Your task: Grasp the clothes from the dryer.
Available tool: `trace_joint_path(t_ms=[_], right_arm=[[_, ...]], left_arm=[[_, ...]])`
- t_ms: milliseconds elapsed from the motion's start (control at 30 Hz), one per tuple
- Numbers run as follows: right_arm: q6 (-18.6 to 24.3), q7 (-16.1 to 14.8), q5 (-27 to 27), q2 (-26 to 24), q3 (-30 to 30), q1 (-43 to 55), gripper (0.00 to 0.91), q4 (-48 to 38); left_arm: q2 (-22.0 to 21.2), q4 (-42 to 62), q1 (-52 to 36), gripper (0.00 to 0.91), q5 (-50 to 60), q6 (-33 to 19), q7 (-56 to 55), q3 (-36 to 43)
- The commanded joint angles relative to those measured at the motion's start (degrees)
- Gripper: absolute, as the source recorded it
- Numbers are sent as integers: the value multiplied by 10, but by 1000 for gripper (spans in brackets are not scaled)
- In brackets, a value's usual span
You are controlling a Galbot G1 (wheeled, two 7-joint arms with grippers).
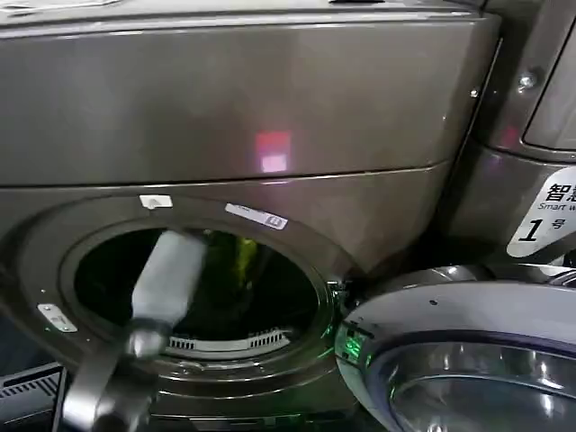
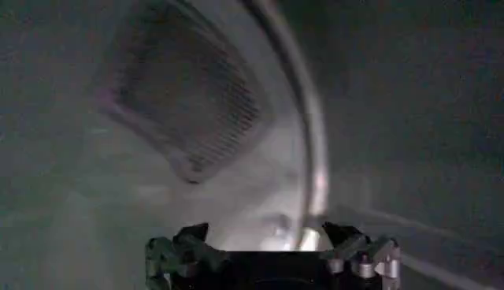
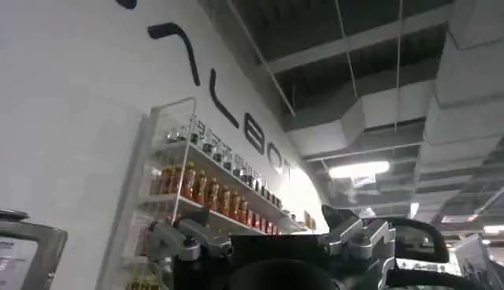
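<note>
The dryer (image 1: 270, 108) is a dark bronze-grey front-loader with a red panel light, and its round port (image 1: 202, 288) stands open. A patch of yellow-green clothes (image 1: 239, 256) shows deep in the dark drum. My left arm (image 1: 166, 279) reaches through the port, to the left of that patch. In the left wrist view the left gripper (image 2: 268, 235) is inside the drum, open, with nothing between its fingers. My right gripper (image 3: 264, 228) is away from the dryer. It points up at a wall and ceiling, open and holding nothing.
The dryer's door (image 1: 459, 360) hangs open at the lower right, its glass bowl facing up. A similar machine with a white label marked 1 (image 1: 540, 220) stands to the right. Inside the drum are a perforated panel (image 2: 189, 102) and a pale rim. A bottle shelf (image 3: 205, 189) lines the wall.
</note>
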Motion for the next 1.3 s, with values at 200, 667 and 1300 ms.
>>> trace_joint_path(t_ms=[200,667,1300], right_arm=[[1,-3,-9,1,-4,5,907,-8],[4,-6,-22,2,-15,16,907,-10],[7,-9,-28,5,-15,18,907,-13]], left_arm=[[-4,235,-158,907,160,-44,194,285],[-30,275,-125,907,171,-56,204,321],[-46,287,-103,0,159,-61,210,303]])
